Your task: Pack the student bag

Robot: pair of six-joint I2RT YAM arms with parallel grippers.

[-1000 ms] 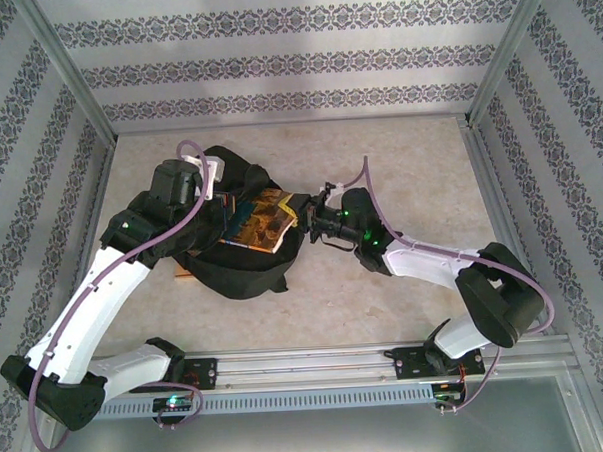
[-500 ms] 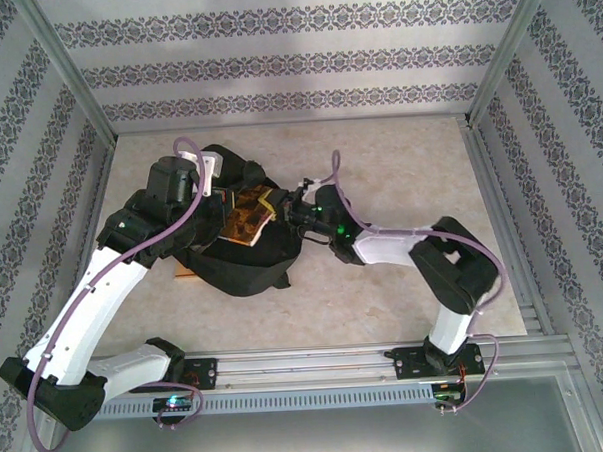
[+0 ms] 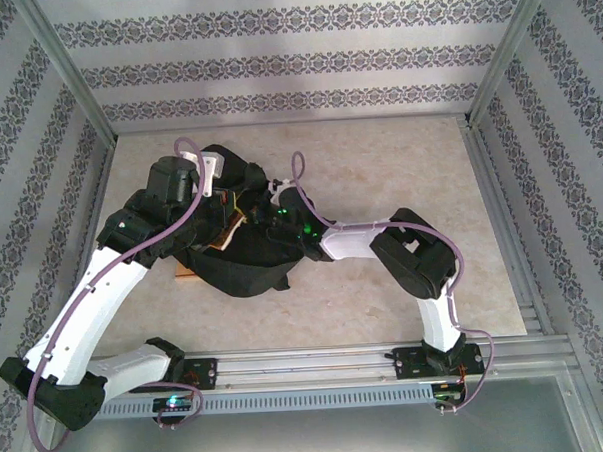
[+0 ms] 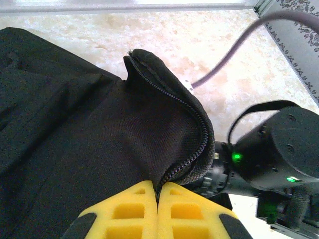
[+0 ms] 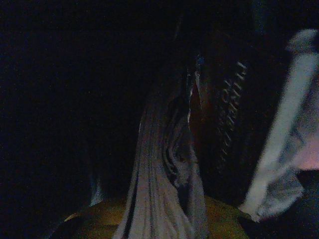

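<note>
The student bag [image 3: 245, 266] is a floppy black backpack lying on the table left of centre. My left gripper [image 3: 218, 196] is shut on the bag's zipper edge [image 4: 197, 124] and holds the opening up; its yellow fingers [image 4: 129, 209] pinch the black fabric [image 4: 75, 124]. My right gripper [image 3: 255, 214] is pushed inside the opening, shut on a book. A small orange sliver of that book [image 3: 226, 232] shows in the mouth. In the dark right wrist view, the book's grey page edges [image 5: 154, 189] run up from between the right gripper [image 5: 159, 219] fingers.
A tan flat edge [image 3: 184, 277] sticks out from under the bag's left side. The right arm's wrist [image 4: 279, 149] sits close beside the held flap. Metal frame posts and patterned walls enclose the table, and a rail [image 3: 308, 366] runs along the near edge.
The right arm has reached left and pushed the book from the bag's mouth into its inside, so the cover is nearly hidden. The left gripper has kept its hold.
</note>
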